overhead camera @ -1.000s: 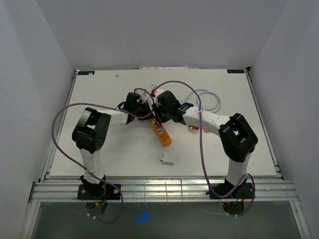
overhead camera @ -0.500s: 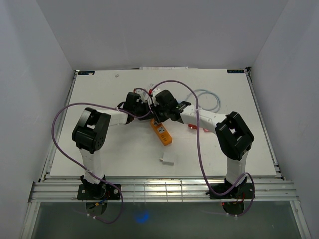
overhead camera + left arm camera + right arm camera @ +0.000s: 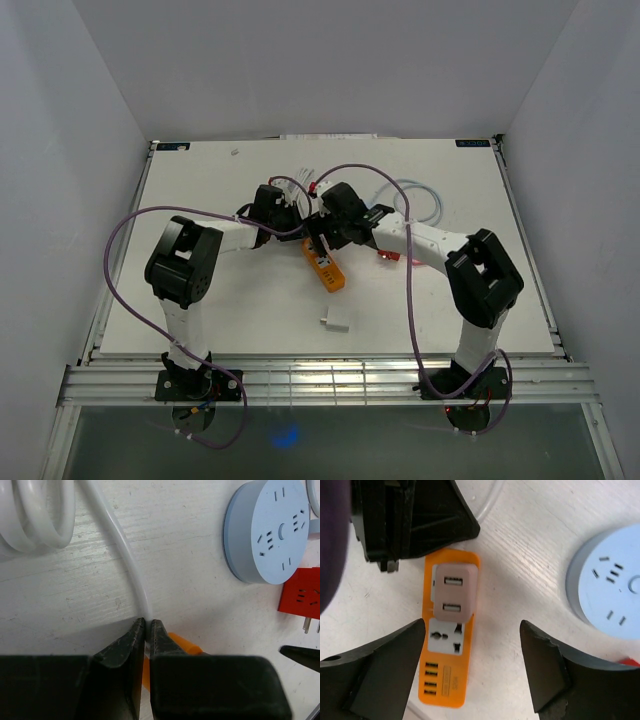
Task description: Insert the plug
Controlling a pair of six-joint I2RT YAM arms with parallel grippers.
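Note:
The orange power strip (image 3: 447,680) lies on the white table, and the beige two-port USB plug (image 3: 454,592) sits in its upper socket. My right gripper (image 3: 472,625) hangs open above the strip, its fingers wide on either side and touching nothing. The strip's thin white cable (image 3: 131,570) runs into my left gripper (image 3: 148,621), whose fingers are shut on it right at the strip's end (image 3: 182,642). From above, both grippers meet over the strip (image 3: 327,268) at mid table.
A round light-blue socket hub (image 3: 610,587) lies right of the strip, with a red adapter (image 3: 302,597) beside it. Coiled white cable (image 3: 35,515) lies behind the left gripper. A small white block (image 3: 335,323) rests nearer the front edge.
My right gripper has opened wide and let go of the plug, which stays in the strip. Its arm shifted slightly right. The left gripper has not moved.

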